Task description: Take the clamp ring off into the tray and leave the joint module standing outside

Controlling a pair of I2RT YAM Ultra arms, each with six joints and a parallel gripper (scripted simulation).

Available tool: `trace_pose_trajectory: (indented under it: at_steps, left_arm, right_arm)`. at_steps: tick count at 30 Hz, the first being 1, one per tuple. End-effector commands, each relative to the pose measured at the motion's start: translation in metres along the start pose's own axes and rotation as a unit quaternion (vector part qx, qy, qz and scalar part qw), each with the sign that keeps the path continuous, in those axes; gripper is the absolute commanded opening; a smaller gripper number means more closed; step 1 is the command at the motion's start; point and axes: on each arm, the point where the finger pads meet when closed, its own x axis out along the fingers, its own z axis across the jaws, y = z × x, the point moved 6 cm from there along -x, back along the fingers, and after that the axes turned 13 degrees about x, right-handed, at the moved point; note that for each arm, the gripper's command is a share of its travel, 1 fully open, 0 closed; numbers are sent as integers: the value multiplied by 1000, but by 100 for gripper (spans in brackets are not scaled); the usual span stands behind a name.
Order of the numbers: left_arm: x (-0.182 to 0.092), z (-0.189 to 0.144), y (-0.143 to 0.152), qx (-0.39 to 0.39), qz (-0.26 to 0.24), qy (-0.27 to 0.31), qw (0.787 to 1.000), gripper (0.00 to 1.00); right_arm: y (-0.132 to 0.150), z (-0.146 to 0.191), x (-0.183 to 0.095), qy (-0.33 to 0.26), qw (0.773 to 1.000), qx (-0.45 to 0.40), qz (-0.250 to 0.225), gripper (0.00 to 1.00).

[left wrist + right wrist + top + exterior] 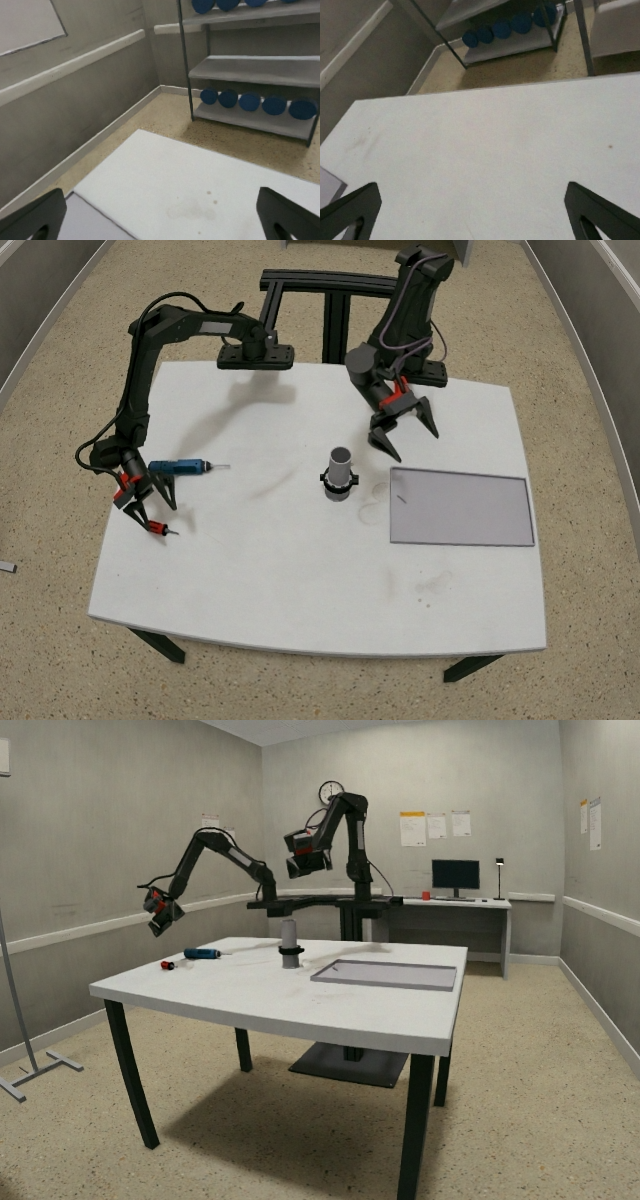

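The grey joint module (337,495) (290,961) stands upright on the table, outside the tray. The link tube (339,467) (288,934) rises from its top. The black clamp ring (337,488) (291,950) is around the joint, with a tab on each side. The flat grey tray (462,544) (382,985) holds no ring. My left gripper (418,448) (160,196) is open and empty, in the air behind the tray. My right gripper (161,519) (473,190) is open and empty, in the air at the table side away from the tray.
A blue power screwdriver (178,466) (201,954) lies on the right arm's side. A smaller red screwdriver (157,528) (166,965) lies near the table edge; in the top view it appears below my right gripper. A small thin dark mark or piece (401,498) shows inside the tray.
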Motion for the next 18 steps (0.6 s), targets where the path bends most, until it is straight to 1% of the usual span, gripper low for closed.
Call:
trace_pose_trajectory:
  at_steps: [1,17,18]
  left_arm:
    - [-1,0,-4,-8,-4,0,1000,100]
    - [-1,0,-4,-8,-4,0,1000,100]
    - [7,8,-13,-17,-3,-3,1000,100]
  right_arm:
    - [-8,5,-1,-2,1000,-12,-5,100]
    - [-8,5,-1,-2,1000,-12,-5,100]
    - [-8,5,-1,-2,1000,-12,-5,100]
